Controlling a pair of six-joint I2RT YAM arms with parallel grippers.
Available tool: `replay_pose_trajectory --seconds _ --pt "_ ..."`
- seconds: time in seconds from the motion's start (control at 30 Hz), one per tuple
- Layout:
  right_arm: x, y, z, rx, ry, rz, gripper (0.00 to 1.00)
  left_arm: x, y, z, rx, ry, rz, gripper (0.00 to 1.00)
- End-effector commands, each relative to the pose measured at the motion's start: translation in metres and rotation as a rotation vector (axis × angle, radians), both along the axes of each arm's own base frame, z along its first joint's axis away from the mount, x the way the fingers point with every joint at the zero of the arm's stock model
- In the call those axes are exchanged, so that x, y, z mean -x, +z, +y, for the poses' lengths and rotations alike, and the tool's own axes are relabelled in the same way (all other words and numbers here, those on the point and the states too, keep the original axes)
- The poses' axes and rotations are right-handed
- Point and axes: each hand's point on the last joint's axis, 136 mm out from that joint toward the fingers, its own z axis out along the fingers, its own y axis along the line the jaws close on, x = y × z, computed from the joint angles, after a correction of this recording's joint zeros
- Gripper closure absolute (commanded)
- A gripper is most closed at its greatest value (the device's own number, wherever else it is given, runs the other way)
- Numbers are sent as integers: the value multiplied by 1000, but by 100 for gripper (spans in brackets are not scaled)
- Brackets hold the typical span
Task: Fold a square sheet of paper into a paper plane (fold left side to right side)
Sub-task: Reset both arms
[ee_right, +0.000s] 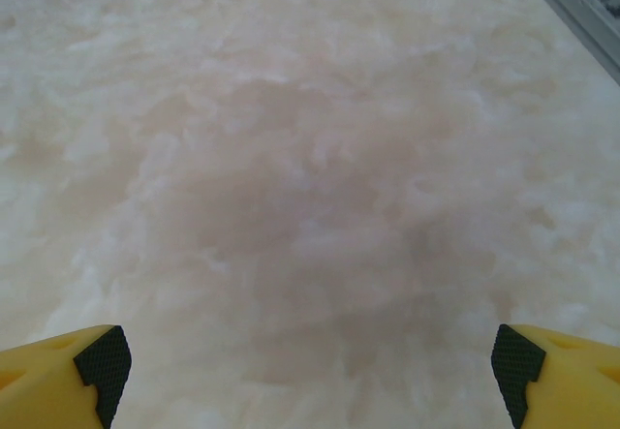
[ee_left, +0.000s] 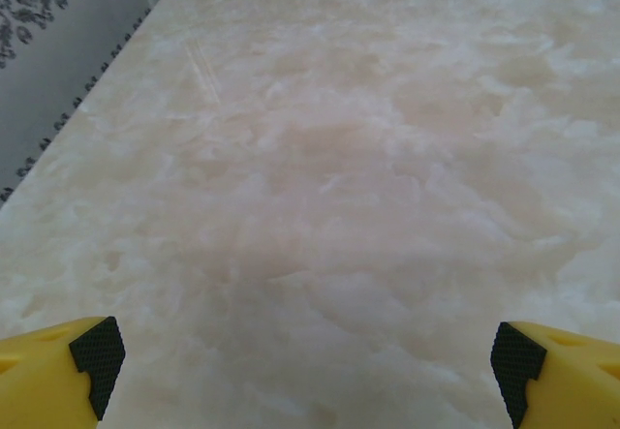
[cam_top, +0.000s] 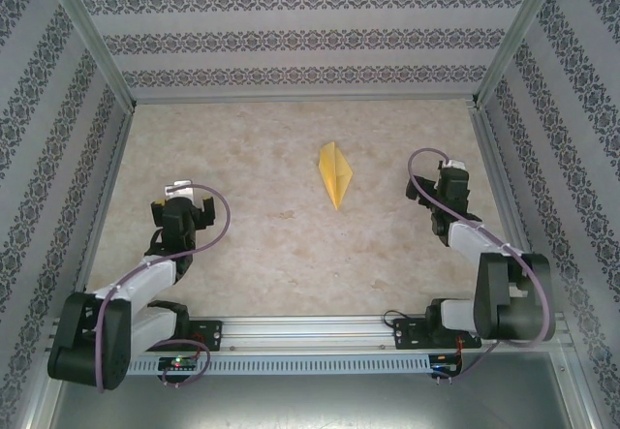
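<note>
On your left, the left claw sits over the near-left part of the counter, well apart from the paper. Its wrist view shows the yellow fingers spread wide at the two lower corners, with bare marbled counter between them and nothing gripped. A little right of centre, on the far half, you have the paper plane: a slim yellow-orange kite lying flat, centre crease showing, its sharpest tip pointing toward the arms. Further right, the right claw is near the plane but apart from it, likewise spread wide and empty over bare counter.
</note>
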Motion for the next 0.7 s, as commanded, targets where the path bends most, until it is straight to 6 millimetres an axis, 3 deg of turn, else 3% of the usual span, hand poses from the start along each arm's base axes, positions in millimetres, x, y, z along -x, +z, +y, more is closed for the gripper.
replay_pose_trajectory --seconds 0.0,0.2,0.33,0.47,0.67 --pt "-25 29 6 16 85 -183 2 -23 23 -13 20 -116 -134 0" --pt "-31 28 19 7 183 -221 2 -46 23 -21 93 -191 -187 0" --pt "-27 30 26 11 227 -265 2 -59 -5 -27 116 -232 -178 0" --pt "-26 27 38 57 269 -287 2 -69 -10 -35 123 -283 -118 0" --pt "-30 16 39 111 239 -272 2 -75 -15 -24 134 -222 -68 0"
